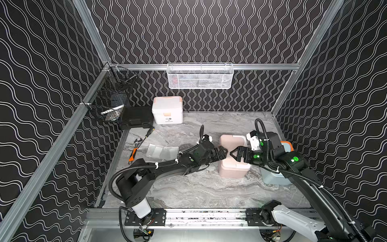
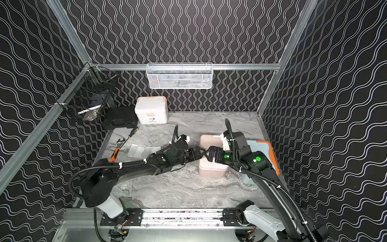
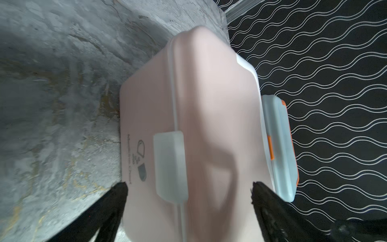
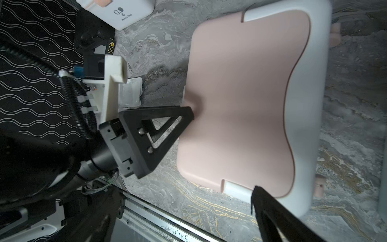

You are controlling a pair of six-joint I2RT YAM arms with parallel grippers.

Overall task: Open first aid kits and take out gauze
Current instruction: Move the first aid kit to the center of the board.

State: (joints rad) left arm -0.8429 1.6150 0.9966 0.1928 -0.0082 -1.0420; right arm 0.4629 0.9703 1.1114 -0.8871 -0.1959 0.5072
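The pink first aid kit (image 1: 232,167) stands shut at centre right, its white latch (image 3: 170,165) facing my left arm. My left gripper (image 1: 222,152) is open at that front edge. Its fingers (image 3: 119,201) straddle the latch and one tip touches the lid rim (image 4: 191,114). My right gripper (image 1: 233,156) hangs open over the lid (image 4: 240,104), one finger (image 4: 272,215) near the white handle (image 4: 303,104). The white kit (image 1: 167,112) sits shut at the back. The light blue kit (image 1: 274,178), also shut, stands under my right arm. The gauze is hidden.
A black hard case (image 1: 137,119) lies left of the white kit. A screwdriver (image 1: 149,132), an orange-handled wrench (image 1: 134,150) and a flat translucent plastic packet (image 1: 162,150) lie on the left of the table. A white mesh basket (image 1: 200,76) and a black wire basket (image 1: 111,100) hang on the walls.
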